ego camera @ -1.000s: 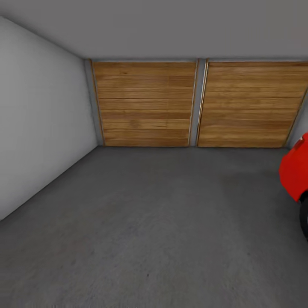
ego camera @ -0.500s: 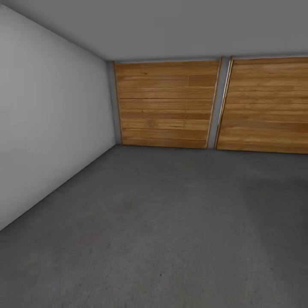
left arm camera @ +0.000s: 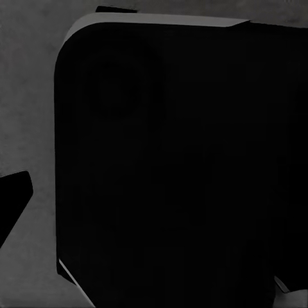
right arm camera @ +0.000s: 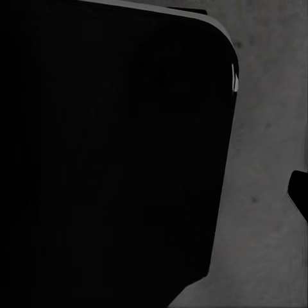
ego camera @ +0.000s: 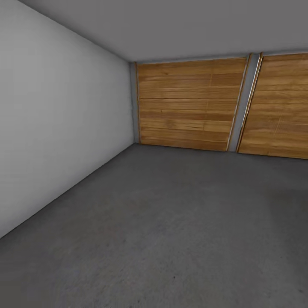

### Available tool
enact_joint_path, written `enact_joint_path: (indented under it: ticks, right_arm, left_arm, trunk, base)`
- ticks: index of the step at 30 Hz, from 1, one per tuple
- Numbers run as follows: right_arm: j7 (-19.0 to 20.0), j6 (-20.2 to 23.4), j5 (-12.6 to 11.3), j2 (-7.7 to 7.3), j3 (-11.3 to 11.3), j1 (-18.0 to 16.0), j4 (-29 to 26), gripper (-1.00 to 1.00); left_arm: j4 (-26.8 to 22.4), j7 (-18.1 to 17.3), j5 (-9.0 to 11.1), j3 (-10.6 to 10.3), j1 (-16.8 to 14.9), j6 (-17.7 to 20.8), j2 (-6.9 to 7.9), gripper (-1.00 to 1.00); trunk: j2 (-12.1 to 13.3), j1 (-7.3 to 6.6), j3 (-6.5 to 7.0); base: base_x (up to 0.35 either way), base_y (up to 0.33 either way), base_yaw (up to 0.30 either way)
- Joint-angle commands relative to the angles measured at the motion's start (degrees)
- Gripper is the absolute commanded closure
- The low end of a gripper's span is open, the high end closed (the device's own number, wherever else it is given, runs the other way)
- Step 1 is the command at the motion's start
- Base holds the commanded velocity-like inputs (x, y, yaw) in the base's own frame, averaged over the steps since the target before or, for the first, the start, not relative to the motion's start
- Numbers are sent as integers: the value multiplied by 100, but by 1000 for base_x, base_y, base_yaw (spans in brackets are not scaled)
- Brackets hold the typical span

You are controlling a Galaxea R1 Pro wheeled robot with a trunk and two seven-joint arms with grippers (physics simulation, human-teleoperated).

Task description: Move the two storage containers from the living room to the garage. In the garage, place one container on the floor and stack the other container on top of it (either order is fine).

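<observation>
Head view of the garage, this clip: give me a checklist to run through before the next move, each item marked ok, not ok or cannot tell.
1. Robot is in the garage: ok. Grey concrete floor, two wooden panel doors, pale grey wall.
2. Open floor ahead for setting a bin down: ok, nothing lies on the visible stretch.
3. Storage containers located: cannot tell.
4. Gripper states: cannot tell; a dark rounded body blocks the left wrist view, another the right.
5. Room from the left wall: ok in the head view.
</observation>
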Motion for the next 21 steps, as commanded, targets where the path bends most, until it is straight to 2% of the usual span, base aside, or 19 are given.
enact_joint_path:
  ticks: [1, 21]
  right_arm:
    - [1, -12, 18, -1, 23, -1, 0, -100]
    - [-18, -20, 28, -5, 27, -1, 0, -100]
  left_arm:
    - [-2, -7, 45, 12, -1, -7, -2, -100]
    - [-7, -7, 36, 5, -1, -7, -75, -100]
  trunk:
    - [-3, 0, -5]
    - [-3, 0, -5]
  base:
    - [0, 0, 288]
    - [0, 0, 288]
